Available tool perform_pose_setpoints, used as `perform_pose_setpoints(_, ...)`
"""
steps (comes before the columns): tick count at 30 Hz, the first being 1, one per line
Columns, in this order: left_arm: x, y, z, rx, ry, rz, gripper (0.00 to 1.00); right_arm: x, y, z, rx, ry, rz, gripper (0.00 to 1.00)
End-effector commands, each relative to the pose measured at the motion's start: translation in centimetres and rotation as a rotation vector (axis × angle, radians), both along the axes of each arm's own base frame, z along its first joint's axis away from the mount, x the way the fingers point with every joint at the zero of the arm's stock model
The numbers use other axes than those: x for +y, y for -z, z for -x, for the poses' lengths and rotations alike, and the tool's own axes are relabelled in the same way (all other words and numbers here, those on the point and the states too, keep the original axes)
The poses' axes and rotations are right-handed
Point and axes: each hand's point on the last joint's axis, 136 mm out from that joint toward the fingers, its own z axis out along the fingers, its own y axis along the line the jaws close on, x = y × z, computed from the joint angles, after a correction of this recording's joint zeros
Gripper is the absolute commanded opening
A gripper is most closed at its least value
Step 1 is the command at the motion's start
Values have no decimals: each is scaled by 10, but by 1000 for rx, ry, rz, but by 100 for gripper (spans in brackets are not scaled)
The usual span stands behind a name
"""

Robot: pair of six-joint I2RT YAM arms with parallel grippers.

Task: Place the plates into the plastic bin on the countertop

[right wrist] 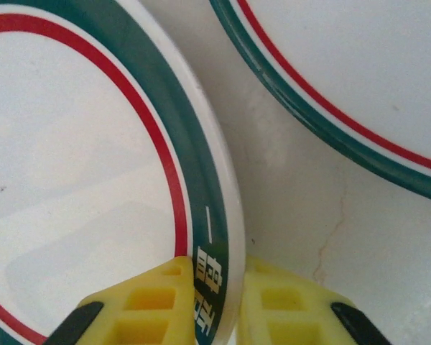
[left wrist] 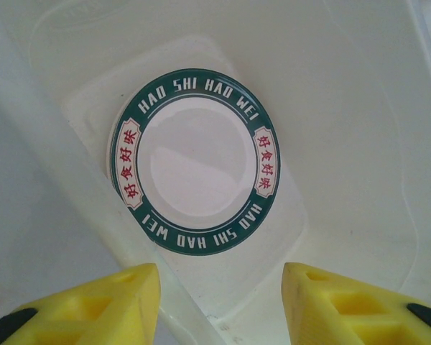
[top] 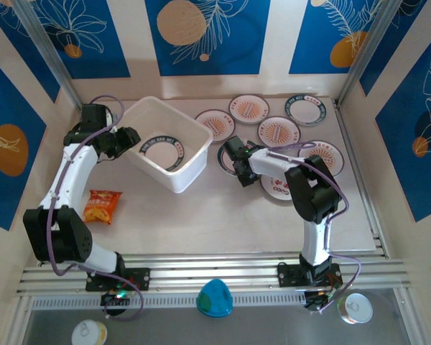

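Note:
The plastic bin (top: 178, 177) stands at the back left of the countertop (top: 201, 215) with one green-rimmed plate (top: 160, 151) flat on its floor (left wrist: 194, 162). My left gripper (top: 129, 136) hangs open at the bin's left wall (left wrist: 221, 277), and the rim runs between its yellow fingers. My right gripper (top: 233, 159) is closing on the rim of a green-and-red-edged plate (right wrist: 79, 165), with a finger on each face (right wrist: 219, 273). Several more plates lie to the right (top: 278, 131), one of them beside the one being gripped.
An orange snack packet (top: 102, 206) lies on the countertop in front of the bin. Aluminium rails (top: 215, 272) edge the front, with a teal object (top: 215, 297) and two cans (top: 358, 307) beyond them. Patterned walls close in the back and sides.

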Motion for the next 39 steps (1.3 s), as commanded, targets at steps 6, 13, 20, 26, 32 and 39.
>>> perform_pose_setpoints(6,-10,-19,5,-50,43,24,49,-20,-12,26,-1,12,99,6)
perform_pose_setpoints(13,-12,-28,13,-64,46,31,49,-28,-43,37,-75,-4,142,0)
perform_pose_setpoints(20,-20,-37,18,-83,81,45,50,-31,-87,48,-169,-94,159,0)
perform_pose_setpoints(26,-22,-39,23,-93,106,37,50,-36,-119,60,-251,-185,132,0)
perform_pose_setpoints(32,-21,-35,24,-80,108,28,50,-40,-145,72,-302,-260,101,0)
perform_pose_setpoints(39,-13,-36,24,-68,110,-36,51,-40,-212,73,-489,-367,66,0)
